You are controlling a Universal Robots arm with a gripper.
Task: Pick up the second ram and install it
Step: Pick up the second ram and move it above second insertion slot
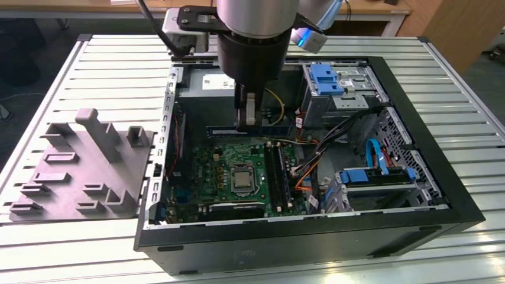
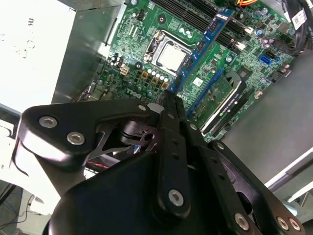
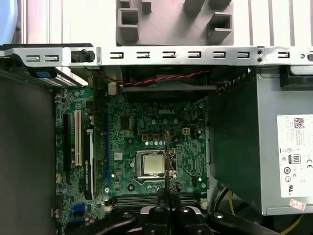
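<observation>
The second ram (image 1: 264, 131) is a long, thin blue-edged stick. It hangs level above the green motherboard (image 1: 209, 171) inside the open computer case. My gripper (image 1: 248, 123) is shut on its middle from above. In the second wrist view the ram (image 2: 200, 46) runs out from my gripper (image 2: 168, 94) over the board beside the processor (image 2: 171, 56). In the first wrist view the ram (image 3: 167, 156) shows edge-on, held by my gripper (image 3: 167, 192). The black memory sockets (image 1: 278, 171) lie below, crosswise to the stick.
A grey moulded tray (image 1: 79, 171) with upright posts stands outside the case at the exterior view's left. The case also holds the power supply (image 1: 207, 83), a blue-fronted drive cage (image 1: 327, 80), loose cables (image 1: 311, 160) and black expansion slots (image 3: 88, 161). The case walls (image 1: 316, 236) rise all round.
</observation>
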